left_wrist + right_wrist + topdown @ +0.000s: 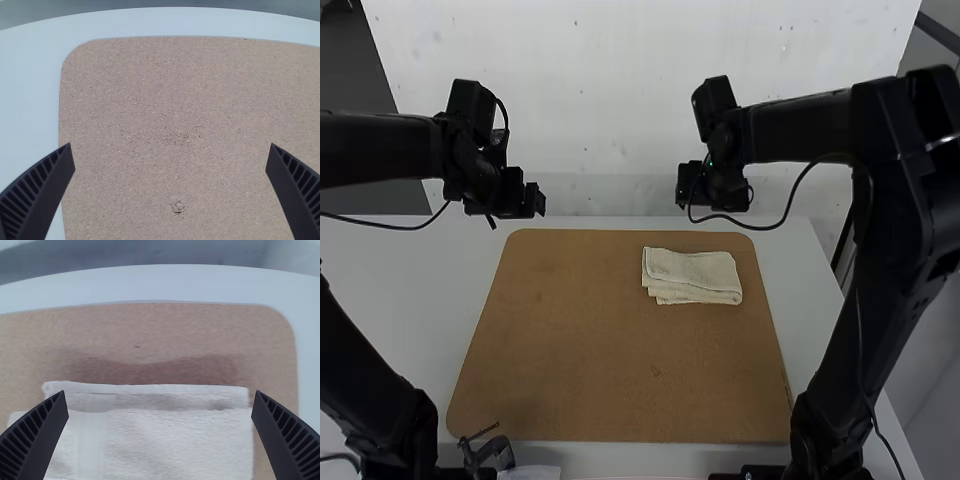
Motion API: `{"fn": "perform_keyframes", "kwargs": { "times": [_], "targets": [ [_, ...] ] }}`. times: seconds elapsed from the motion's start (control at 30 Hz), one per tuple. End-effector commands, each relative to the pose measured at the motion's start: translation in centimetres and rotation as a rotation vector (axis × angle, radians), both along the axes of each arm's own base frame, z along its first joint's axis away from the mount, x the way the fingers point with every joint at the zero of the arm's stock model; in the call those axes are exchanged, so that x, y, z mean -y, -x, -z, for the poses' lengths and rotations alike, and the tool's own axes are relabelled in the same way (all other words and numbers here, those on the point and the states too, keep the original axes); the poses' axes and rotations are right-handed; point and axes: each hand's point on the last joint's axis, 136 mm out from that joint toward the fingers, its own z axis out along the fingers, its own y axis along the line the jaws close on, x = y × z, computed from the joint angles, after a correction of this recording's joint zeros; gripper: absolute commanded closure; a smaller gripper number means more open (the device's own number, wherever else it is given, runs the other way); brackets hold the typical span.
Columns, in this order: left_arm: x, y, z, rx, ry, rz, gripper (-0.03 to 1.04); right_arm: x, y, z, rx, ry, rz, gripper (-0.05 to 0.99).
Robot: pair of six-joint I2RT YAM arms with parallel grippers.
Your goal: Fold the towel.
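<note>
Towel [692, 276] sits on the brown board [570, 350], in the far part toward the right arm's side, already a small rectangle of stacked layers; we judge folding mostly or fully done. Left gripper [171, 145]: jaws wide, nothing between them, above the board and well apart from the towel. Right gripper [160, 391]: jaws wide too, nothing held, towel below. Main risk, we think, is undoing good work. Layers are uneven on the side toward the left arm, so if the right jaws close shallow they likely catch just the top ply and peel it back. Go too deep and the tips press into the board, shoving or bunching the stack. If another fold is wanted, thickness is the problem: several plies could slip, fan out or spring open on release. We also flag dragging, since we see nothing pinning the towel; a sideways pull could skew it or carry it over the board's edge onto the table [400, 290]. Bringing the left arm across to help risks the two bumping over such a small target. Squaring loose edges calls for a light touch, else new creases.
</note>
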Motion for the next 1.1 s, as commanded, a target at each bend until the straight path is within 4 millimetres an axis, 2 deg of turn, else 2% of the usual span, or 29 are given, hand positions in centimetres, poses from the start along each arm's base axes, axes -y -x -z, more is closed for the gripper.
{"fn": "perform_keyframes", "kwargs": {
  "times": [0.0,0.13,0.3,0.43,0.6,0.73,0.83,0.97,1.07],
  "targets": [
    [-0.4,0.7,-1.9,0.081,0.005,0.001,0.02,4.4,0.0,-1.2,0.084,0.029,0.032,-0.01],
    [-2.3,0.7,-3.8,0.187,-0.03,-0.04,0.03,7.9,0.5,-2.9,0.158,0.03,0.083,-0.03],
    [-3.9,1.8,-5.8,0.253,-0.11,-0.048,0.02,9.8,2.0,-5.5,0.261,-0.01,0.097,-0.03],
    [-4.0,3.8,-8.0,0.318,-0.116,-0.038,0.02,10.9,4.1,-6.7,0.321,-0.025,0.117,-0.03],
    [-4.0,6.7,-10.1,0.407,-0.106,-0.036,0.02,13.7,7.5,-8.9,0.439,0.0,0.166,-0.03],
    [-3.9,8.6,-11.2,0.473,-0.089,-0.028,0.02,14.9,10.4,-9.8,0.539,0.024,0.181,-0.03],
    [-3.6,9.7,-11.8,0.504,-0.076,-0.024,0.02,15.7,12.2,-9.7,0.6,0.042,0.196,-0.03],
    [-3.9,10.7,-13.0,0.547,-0.05,-0.053,0.02,15.8,13.9,-9.3,0.673,0.07,0.176,-0.03],
    [-4.3,11.2,-13.4,0.567,-0.036,-0.08,0.03,15.4,14.9,-9.7,0.74,0.069,0.155,-0.03]
  ]
}}
